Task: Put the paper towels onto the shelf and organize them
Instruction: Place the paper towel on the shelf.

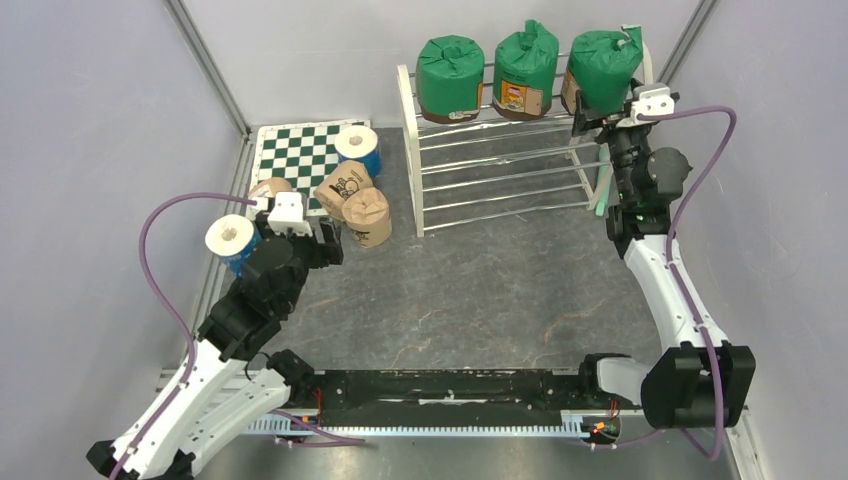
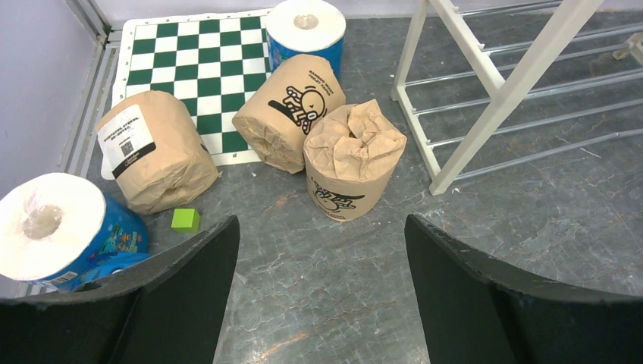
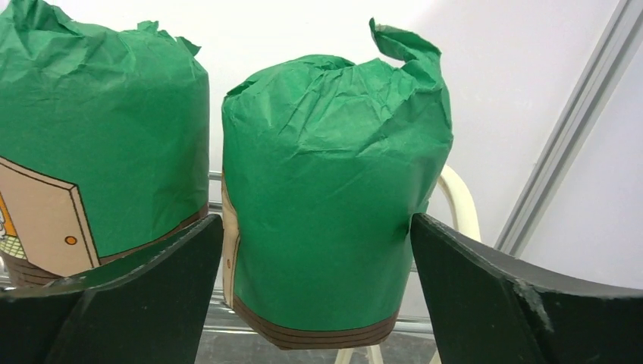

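Three green-wrapped paper towel rolls stand upright in a row on the top tier of the shelf point(image 1: 412, 160): a left one point(image 1: 450, 78), a middle one point(image 1: 525, 72) and a right one point(image 1: 603, 72). The right gripper point(image 3: 316, 224) is up at that tier, its jaws wide and set to either side of the right one, with the tips right at the wrap. I cannot tell whether they press it. The middle roll stands just beside it, close to the gripper's left finger.

Three tan paper-wrapped rolls with black drawings are on the grey tabletop left of the shelf. One tan roll point(image 2: 352, 159) stands upright, straight ahead of the left gripper point(image 2: 322, 227). A second point(image 2: 292, 110) lies tilted just behind it, half on the checkered chessboard mat point(image 2: 189, 61). A third point(image 2: 155, 159) lies at the mat's near left corner.

Two white rolls with blue wrap are in view. One point(image 2: 307, 34) stands on the mat's right edge, touching the tilted tan roll. The other point(image 2: 61, 227) stands close by the left gripper's left finger. One small green cube point(image 2: 186, 220) sits on the tabletop between that blue roll and the third tan roll.

The left gripper hangs over the tabletop with its jaws wide and nothing between them. The shelf's white end frame rises ahead to its right.
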